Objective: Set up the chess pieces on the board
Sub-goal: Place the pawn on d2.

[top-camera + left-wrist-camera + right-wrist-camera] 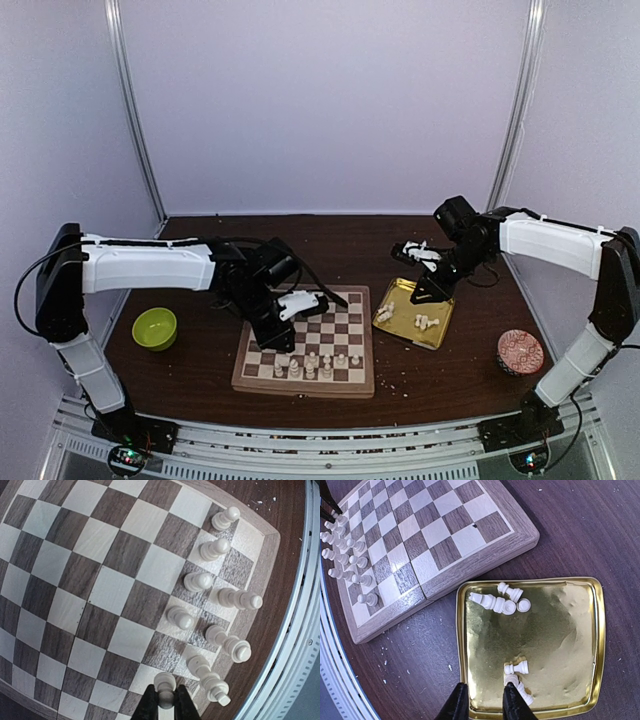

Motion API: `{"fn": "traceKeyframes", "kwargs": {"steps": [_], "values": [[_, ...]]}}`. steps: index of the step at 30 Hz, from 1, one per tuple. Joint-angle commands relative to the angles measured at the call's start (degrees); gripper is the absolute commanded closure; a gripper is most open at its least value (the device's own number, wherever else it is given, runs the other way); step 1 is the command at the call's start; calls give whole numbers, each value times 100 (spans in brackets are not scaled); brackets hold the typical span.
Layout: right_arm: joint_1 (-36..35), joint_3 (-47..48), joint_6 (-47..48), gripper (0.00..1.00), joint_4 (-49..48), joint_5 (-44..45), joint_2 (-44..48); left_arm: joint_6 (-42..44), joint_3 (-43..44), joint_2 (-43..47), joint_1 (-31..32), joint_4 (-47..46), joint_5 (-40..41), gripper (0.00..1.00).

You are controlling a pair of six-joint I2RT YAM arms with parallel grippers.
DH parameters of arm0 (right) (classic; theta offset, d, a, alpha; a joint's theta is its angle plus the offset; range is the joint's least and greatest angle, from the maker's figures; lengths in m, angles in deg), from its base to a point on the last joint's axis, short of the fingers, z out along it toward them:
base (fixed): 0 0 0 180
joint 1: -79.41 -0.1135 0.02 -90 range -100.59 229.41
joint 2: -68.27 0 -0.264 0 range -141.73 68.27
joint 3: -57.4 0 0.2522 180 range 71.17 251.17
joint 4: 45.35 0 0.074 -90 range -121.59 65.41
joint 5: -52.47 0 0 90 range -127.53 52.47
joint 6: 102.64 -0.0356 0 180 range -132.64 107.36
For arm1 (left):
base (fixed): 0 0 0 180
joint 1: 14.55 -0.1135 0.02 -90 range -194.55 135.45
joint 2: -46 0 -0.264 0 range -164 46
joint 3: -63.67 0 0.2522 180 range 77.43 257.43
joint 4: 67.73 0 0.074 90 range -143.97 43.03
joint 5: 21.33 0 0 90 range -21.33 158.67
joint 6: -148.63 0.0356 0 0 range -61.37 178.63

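The wooden chessboard (305,385) lies at the table's middle. Several cream-white pieces (310,365) stand in its two near rows; they also show in the left wrist view (197,581) and the right wrist view (350,560). My left gripper (165,697) is shut on a white pawn (165,682) and holds it upright over a square at the near left of the board (115,590). My right gripper (485,690) is open over the gold tray (597,645). Several pieces lie in the tray: a group at the left side (495,602) and others by my right finger (517,668).
A green bowl (154,328) stands left of the board. A round red patterned dish (520,351) sits right of the gold tray (440,335). White crumbs (449,667) dot the dark table. A metal rail (330,445) runs along the near edge.
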Motion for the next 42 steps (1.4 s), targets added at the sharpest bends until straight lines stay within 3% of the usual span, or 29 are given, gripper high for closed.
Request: {"fn": "traceKeyframes", "kwargs": {"steps": [1, 42], "values": [[11, 128, 71, 77, 70, -71, -28, 97, 216, -209, 50, -164, -177, 92], [-3, 166, 144, 76, 159, -60, -149, 127, 384, -754, 120, -68, -160, 91]]}}
